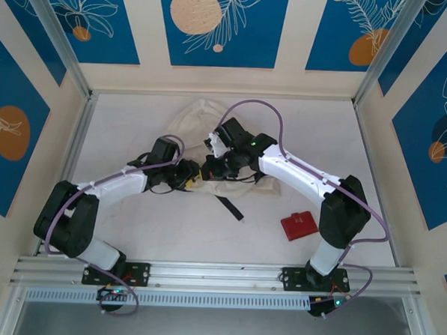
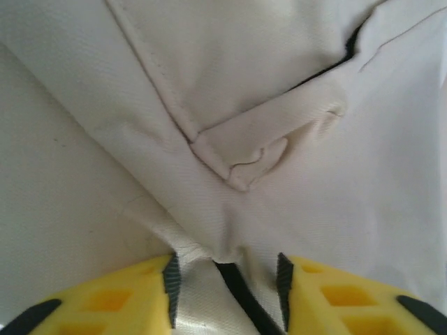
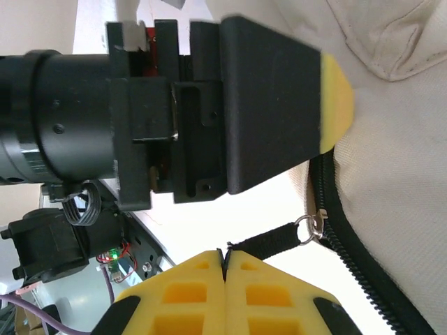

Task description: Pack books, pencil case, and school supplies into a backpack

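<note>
Your right hand (image 3: 227, 259) is pressed together on the black zipper pull (image 3: 269, 239), while the left hand (image 2: 225, 272), fingers apart, straddles a fold of the backpack (image 1: 201, 115), lying on the worktop (image 1: 167, 232) between the arms; you cannot tell whether that fold is pinched. If it is loose, a tug may drag the whole bag, or slip the pull free, instead of running the zipper (image 3: 360, 244).

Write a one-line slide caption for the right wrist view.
Right gripper shut on the black zipper pull of the cream backpack.
</note>
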### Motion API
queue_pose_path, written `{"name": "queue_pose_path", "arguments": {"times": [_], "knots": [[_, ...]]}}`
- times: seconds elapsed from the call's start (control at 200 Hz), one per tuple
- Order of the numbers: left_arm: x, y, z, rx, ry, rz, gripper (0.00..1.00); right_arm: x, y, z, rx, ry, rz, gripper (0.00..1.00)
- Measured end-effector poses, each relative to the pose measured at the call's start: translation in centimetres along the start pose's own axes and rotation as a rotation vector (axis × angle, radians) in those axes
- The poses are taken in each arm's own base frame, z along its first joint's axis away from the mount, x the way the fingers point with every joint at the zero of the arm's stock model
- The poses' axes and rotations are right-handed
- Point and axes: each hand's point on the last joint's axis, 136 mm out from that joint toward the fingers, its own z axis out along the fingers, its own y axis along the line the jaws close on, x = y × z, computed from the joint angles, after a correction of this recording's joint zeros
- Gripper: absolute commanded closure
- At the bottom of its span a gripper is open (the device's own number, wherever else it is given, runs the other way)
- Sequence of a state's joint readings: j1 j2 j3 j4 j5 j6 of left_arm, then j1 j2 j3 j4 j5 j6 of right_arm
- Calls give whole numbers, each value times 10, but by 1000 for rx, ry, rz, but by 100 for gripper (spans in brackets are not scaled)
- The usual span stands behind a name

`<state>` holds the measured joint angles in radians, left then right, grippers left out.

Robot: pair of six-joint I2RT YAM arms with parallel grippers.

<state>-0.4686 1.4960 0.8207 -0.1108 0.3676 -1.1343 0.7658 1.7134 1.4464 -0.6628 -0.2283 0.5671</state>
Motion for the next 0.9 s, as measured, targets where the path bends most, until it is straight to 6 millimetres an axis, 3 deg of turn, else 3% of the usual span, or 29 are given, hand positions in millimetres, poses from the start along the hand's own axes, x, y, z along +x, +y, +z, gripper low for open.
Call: {"name": "queue_pose_path", "arguments": {"times": [0.145, 0.36, 0.665, 0.79, 0.9], "knots": [[2, 6, 4, -18, 12, -19, 100, 2, -3, 1, 24, 1, 0, 100], [4, 16, 7, -57, 21, -22, 100, 10, -13, 4, 86, 11, 25, 100], [-4, 46, -1, -222, -26, 78, 100, 37, -57, -2, 265, 24, 123, 100], [-5, 47, -8, -253, -27, 147, 65, 39, -60, -2, 277, 25, 139, 100], [-3, 47, -15, -257, -22, 169, 44, 38, -59, -1, 271, 18, 140, 100]]}}
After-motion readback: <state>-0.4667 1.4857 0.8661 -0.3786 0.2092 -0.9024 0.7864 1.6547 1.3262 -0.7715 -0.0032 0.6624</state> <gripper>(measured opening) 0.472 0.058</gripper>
